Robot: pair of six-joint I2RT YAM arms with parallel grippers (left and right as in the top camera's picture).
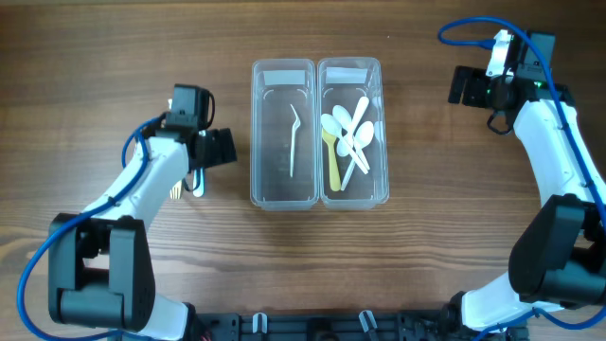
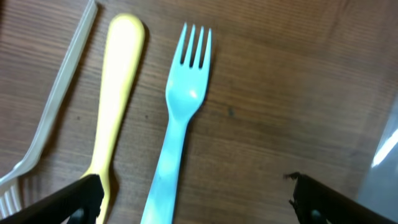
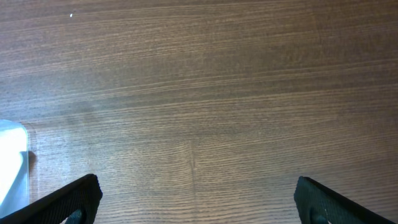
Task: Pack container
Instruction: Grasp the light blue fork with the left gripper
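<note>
Wood tabletop (image 1: 426, 265), job partway: spoons (image 1: 348, 133) in the right bin (image 1: 383, 142), one white utensil (image 1: 294, 142) in the left bin (image 1: 256, 133). My left gripper (image 2: 196, 196) hangs spread over the blue fork (image 2: 177, 118), not gripping; right gripper (image 3: 196, 199) open, idle.

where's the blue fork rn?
Left wrist view: blue fork lies flat on the table under the open left tool, beside the yellow utensil. Overhead, that's left of the clear containers.

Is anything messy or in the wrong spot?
Nothing is broken or spilled. But a blue fork, a yellow utensil and a white fork lie loose on the table under the left gripper, outside both containers.
</note>
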